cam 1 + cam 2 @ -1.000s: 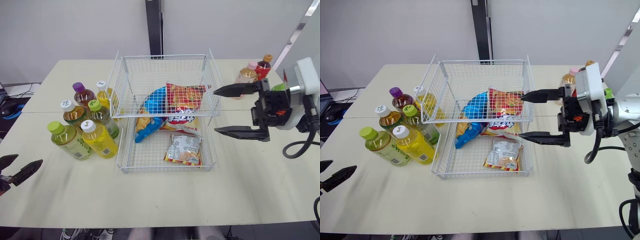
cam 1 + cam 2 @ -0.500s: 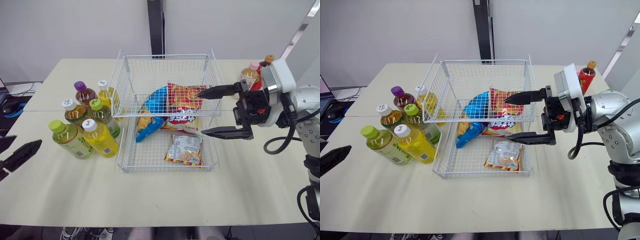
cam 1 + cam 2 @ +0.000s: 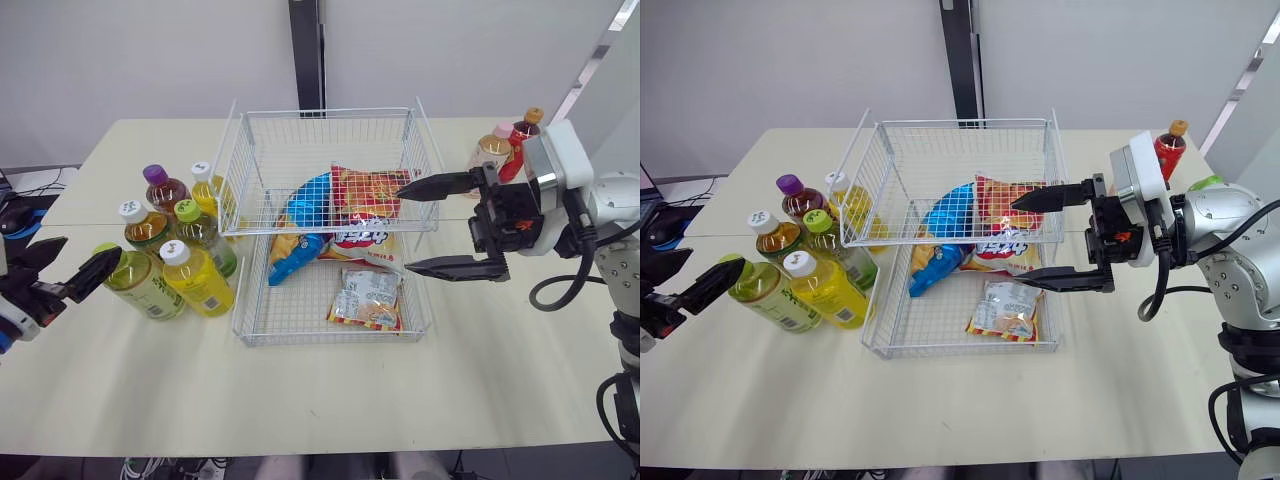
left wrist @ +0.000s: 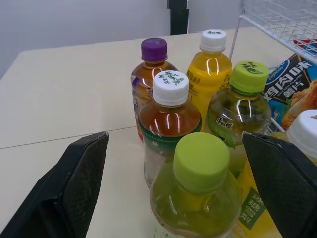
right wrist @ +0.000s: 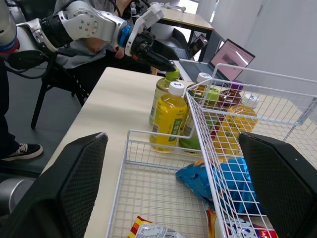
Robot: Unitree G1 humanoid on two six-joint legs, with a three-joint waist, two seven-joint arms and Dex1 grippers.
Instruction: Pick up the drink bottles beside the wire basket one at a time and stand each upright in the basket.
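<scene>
Black left gripper (image 3: 72, 262) has swung in, fingers apart, lime-capped green plastic bottle (image 3: 145, 290) just ahead. Right gripper (image 3: 405, 229), also spread, stays at the white wire basket (image 3: 325, 113) edge.

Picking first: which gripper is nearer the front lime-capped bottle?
Left. The left gripper is open at that bottle; the right gripper hangs over the wire basket.

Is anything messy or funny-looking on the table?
Nothing is spilled or broken. The bottles all stand upright beside the wire basket. The only odd thing: snack bags lie jumbled inside the basket, taking up room.
</scene>
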